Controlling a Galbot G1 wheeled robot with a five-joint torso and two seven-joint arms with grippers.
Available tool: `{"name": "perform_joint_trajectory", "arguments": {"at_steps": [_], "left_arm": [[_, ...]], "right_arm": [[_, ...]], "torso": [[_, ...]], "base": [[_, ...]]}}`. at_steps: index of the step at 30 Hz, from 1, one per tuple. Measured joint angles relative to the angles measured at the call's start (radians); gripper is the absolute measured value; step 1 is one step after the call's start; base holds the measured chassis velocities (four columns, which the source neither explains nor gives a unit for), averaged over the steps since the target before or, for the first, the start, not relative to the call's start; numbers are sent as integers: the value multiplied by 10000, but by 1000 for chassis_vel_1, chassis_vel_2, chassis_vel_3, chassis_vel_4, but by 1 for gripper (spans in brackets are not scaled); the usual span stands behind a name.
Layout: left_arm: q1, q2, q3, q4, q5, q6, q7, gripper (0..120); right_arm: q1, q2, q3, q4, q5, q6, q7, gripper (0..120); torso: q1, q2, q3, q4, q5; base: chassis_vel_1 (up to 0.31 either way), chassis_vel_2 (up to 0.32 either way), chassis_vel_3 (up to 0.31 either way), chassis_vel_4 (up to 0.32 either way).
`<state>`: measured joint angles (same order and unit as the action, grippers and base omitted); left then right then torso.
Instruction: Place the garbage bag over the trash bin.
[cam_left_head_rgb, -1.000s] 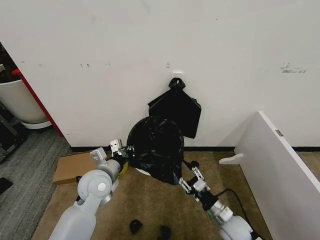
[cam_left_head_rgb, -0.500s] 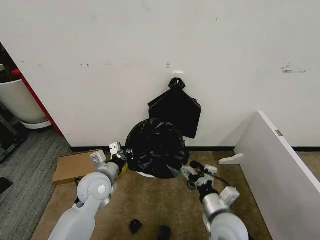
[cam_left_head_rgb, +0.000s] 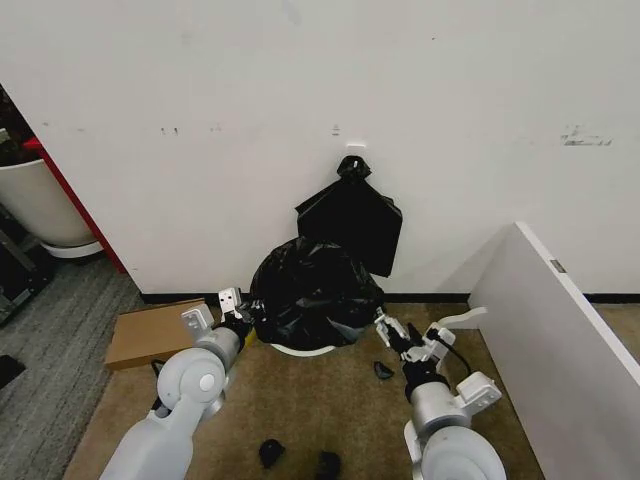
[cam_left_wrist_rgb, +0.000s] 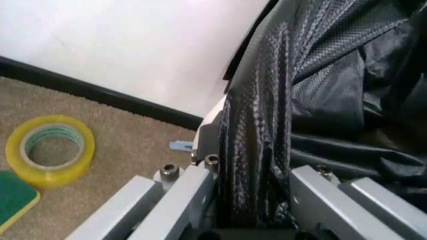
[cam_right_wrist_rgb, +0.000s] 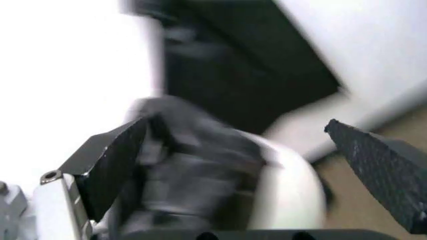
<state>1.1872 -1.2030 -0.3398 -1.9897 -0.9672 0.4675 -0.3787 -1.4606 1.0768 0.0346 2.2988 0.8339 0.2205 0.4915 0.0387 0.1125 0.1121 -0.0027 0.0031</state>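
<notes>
Left pincer clamped on a fold of the glossy, crinkled black garbage bag, draped over the cream-white trash bin against the wall. Right pincer spread wide, empty, just beside the bag's far side. Yellow tape roll near the left pincer.

You're in an office-type room, scuffed white wall w/ black baseboard, brown carpet, white partition panel, flattened cardboard.
</notes>
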Motion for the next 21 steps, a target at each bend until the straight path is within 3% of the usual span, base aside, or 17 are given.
{"name": "perform_joint_trajectory", "arguments": {"at_steps": [2, 3, 6, 8, 12, 14, 21], "left_arm": [[2, -3, 27, 13, 20, -13, -1, 0], [2, -3, 27, 13, 20, -13, -1, 0], [4, -30, 122, 29, 104, -21, -3, 0], [15, -52, 192, 29, 176, -26, -3, 0], [23, -77, 278, 26, 258, -28, -6, 0], [20, -80, 303, 5, 265, -20, -12, 0], [-20, -105, 400, 39, 277, 23, -14, 0]], "right_arm": [[-243, -121, -290, -180, -2143, 5, -811, 100], [-243, -121, -290, -180, -2143, 5, -811, 100], [-402, -300, -1059, -752, -5670, -322, -1638, 100], [-344, -391, -1389, -930, -6567, -884, -2033, 100], [62, -425, -1905, -1061, -6005, -2276, -2042, 98], [303, -363, -1976, -1133, -5620, -2791, -1909, 90], [358, -470, -1722, -1395, -6471, -2802, -1800, 66]], "torso": [[-1, 0, -1, -2, -2], [-1, 0, -1, -2, -2], [0, 0, 0, 0, 2], [0, 0, -1, 0, -1], [0, 0, 0, 0, 1], [0, 0, 0, 2, 1], [0, 0, 0, 0, 1]], "base": [[0, 0, 0, 0], [0, 0, 0, 0], [0, 0, 0, 0], [0, 0, 0, 0], [0, 0, 0, 0], [0, 0, 0, 0], [0, 0, 0, 0]]}}
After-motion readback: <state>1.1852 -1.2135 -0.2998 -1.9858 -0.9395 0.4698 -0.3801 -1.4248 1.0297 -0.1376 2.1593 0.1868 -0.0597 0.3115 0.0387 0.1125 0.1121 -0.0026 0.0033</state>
